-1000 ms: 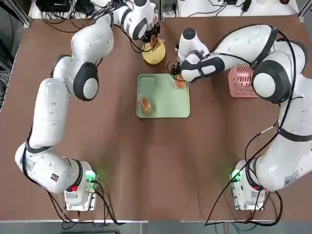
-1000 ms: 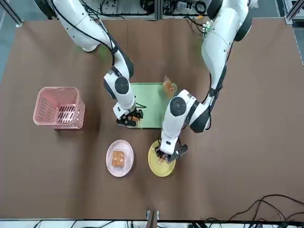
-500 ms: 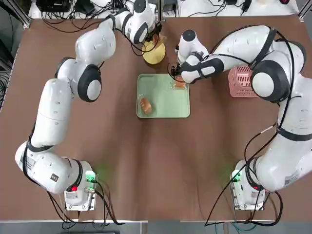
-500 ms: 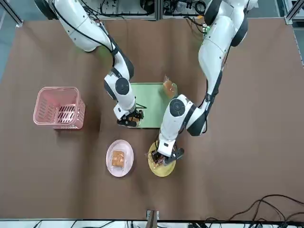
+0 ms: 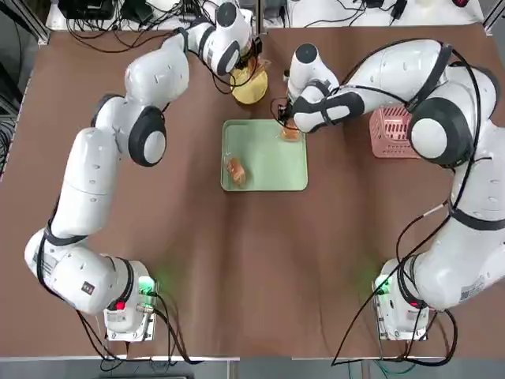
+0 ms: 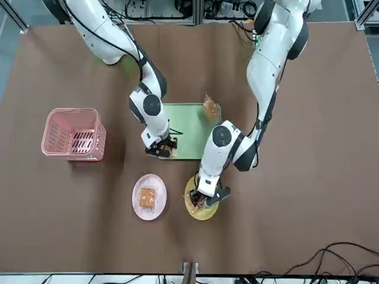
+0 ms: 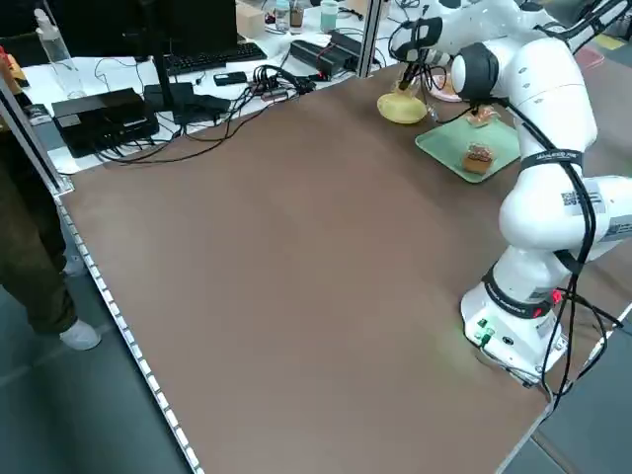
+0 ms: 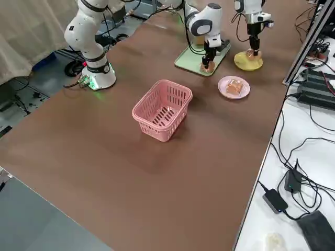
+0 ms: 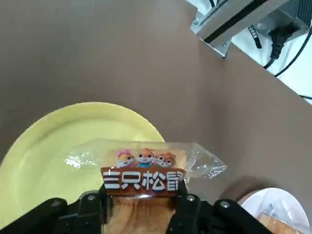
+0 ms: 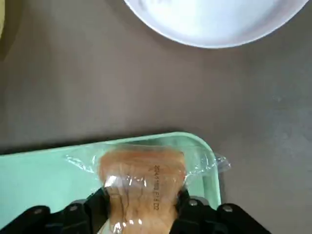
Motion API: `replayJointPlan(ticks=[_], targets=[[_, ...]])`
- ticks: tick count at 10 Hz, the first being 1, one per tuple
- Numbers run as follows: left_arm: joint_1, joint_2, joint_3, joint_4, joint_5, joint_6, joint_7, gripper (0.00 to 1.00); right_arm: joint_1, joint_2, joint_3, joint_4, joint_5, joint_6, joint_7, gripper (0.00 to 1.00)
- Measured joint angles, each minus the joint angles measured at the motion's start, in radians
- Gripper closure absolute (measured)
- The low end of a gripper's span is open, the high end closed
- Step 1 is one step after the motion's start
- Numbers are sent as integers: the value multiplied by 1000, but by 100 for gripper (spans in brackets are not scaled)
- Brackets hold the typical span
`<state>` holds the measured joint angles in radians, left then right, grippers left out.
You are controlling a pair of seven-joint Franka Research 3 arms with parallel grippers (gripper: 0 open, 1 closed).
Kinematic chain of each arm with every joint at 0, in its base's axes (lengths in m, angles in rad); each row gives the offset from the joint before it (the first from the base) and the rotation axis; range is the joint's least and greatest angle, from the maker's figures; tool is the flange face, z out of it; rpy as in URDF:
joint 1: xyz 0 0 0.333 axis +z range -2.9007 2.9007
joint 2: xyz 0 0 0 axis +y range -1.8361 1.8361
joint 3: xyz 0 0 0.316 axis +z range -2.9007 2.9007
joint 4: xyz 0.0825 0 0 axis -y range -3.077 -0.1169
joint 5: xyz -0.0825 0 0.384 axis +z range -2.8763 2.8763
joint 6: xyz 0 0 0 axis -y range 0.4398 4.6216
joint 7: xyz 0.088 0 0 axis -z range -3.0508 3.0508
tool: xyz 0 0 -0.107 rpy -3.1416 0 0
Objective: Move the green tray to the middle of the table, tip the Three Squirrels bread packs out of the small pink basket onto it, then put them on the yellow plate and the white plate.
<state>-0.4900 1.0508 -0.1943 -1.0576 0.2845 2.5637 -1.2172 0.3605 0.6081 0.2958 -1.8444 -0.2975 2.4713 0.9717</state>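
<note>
The green tray (image 5: 268, 162) lies mid-table with one bread pack (image 5: 236, 170) loose on it. My right gripper (image 5: 290, 131) is shut on a second bread pack (image 10: 144, 178) at the tray's far right corner. Beyond the tray, my left gripper (image 5: 252, 68) is shut on a third pack (image 9: 144, 178) and holds it just over the yellow plate (image 9: 53, 156). Beside that plate is the white plate (image 6: 148, 204), with another bread pack (image 6: 146, 197) on it. The small pink basket (image 6: 74, 134) stands upright at the robot's right, with no pack showing inside.
Cables, a keyboard and boxes lie past the table's far edge (image 7: 178, 74). A person's legs (image 7: 30, 267) show at the left side of the table. Wide bare tabletop (image 5: 260, 268) stretches between the tray and the arm bases.
My right gripper's fingers have closed in on the pack at the tray's far corner. My left gripper has shifted slightly over the yellow plate with its pack.
</note>
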Motion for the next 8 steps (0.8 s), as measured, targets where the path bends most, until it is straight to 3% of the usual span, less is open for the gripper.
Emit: replayJointPlan(ticks=[4, 8], targets=[[-13, 34, 1, 0, 0, 58, 0, 45, -52, -62, -9, 28, -3, -26, -7, 46], [-13, 35, 2, 1, 0, 58, 0, 41, -81, -73, -93, 126, -4, -28, -126, 46]])
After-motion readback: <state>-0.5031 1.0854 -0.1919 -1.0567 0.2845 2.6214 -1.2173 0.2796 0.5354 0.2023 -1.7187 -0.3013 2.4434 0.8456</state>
